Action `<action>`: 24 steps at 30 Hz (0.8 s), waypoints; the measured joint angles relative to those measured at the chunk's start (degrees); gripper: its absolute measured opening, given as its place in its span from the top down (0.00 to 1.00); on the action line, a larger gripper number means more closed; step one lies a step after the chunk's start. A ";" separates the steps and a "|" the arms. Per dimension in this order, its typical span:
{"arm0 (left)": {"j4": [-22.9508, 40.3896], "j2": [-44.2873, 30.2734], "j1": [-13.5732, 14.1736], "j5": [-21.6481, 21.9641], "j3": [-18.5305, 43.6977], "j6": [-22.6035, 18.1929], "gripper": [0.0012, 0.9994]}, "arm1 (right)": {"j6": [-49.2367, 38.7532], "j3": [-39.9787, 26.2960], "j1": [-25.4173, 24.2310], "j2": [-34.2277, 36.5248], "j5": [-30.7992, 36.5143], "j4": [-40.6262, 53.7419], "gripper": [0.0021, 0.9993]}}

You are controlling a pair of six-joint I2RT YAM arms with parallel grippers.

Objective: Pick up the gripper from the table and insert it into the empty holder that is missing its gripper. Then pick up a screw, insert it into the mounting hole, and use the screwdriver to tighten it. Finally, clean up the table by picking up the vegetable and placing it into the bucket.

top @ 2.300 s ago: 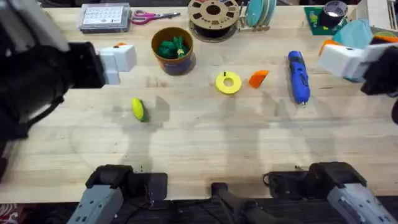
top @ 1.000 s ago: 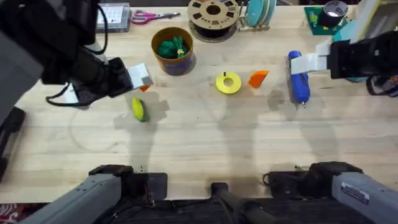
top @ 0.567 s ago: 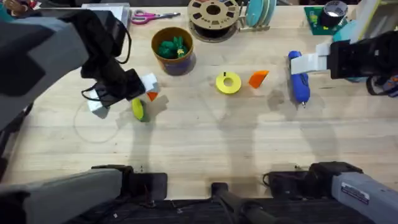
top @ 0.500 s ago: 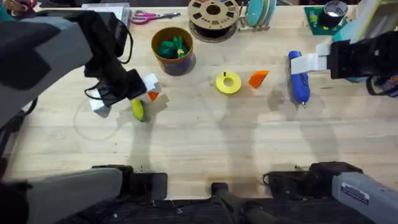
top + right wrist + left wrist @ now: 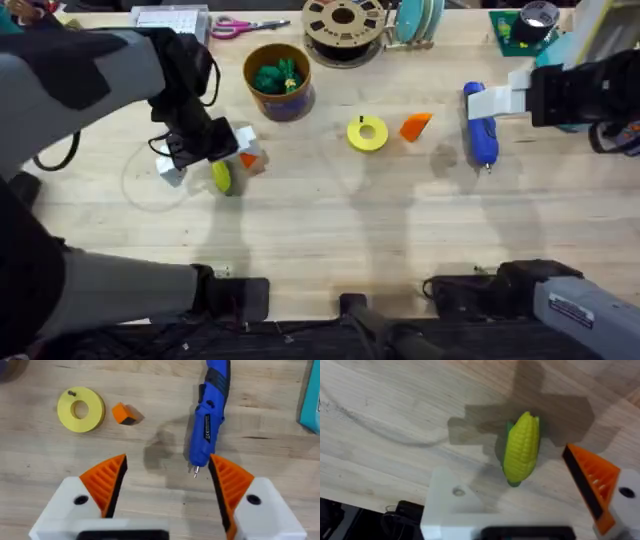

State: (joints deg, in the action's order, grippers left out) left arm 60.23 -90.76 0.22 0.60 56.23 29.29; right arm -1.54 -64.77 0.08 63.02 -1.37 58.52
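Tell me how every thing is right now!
corn, lying on the table.
screwdriver, lying flat.
orange gripper, loose on the table.
bucket, upright.
green vegetable, inside the bucket.
holder, bare, no orange pad.
left gripper, open over the corn.
right gripper, open by the screwdriver.

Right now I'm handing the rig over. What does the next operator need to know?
Left pincer: open over a corn cob, holding nothing. One finger is a bare white holder with no pad.
Right pincer: open, near the screwdriver.
Orange gripper lies beside the yellow disc.
Done: green vegetable in the bucket.
Left: fit gripper, insert screw, tighten.
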 joint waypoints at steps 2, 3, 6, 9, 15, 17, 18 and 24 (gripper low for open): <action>-0.02 0.01 -0.39 0.00 0.00 -0.37 0.12 | 0.00 0.00 0.00 -0.02 0.00 0.00 0.00; 0.04 0.02 -0.47 -0.22 0.00 -0.81 0.32 | 0.00 0.00 0.00 -0.02 0.00 0.00 0.00; 0.17 0.01 -0.47 -0.65 0.00 -1.32 0.93 | 0.00 0.00 0.00 -0.02 0.00 0.00 0.00; 0.17 0.00 -0.47 -0.68 0.00 -1.43 1.00 | 0.00 0.00 0.00 -0.02 0.00 0.00 0.00; 0.17 0.00 -0.47 -0.68 0.00 -1.43 1.00 | 0.00 0.00 0.00 -0.02 0.00 0.00 0.00; 0.17 0.02 -0.47 -0.68 0.00 -1.43 1.00 | 0.00 0.00 0.00 -0.02 0.00 0.00 0.00; 0.13 0.00 -0.47 -0.68 0.00 -1.43 1.00 | 0.00 0.00 0.00 -0.02 0.00 0.00 0.00; -1.07 0.09 -0.47 -0.63 0.00 -1.43 1.00 | 0.00 0.00 0.00 -0.02 0.00 0.00 0.00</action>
State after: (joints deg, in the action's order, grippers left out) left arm 59.16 -90.67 -0.25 -0.03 56.23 27.86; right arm -1.54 -64.77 0.08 63.00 -1.37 58.52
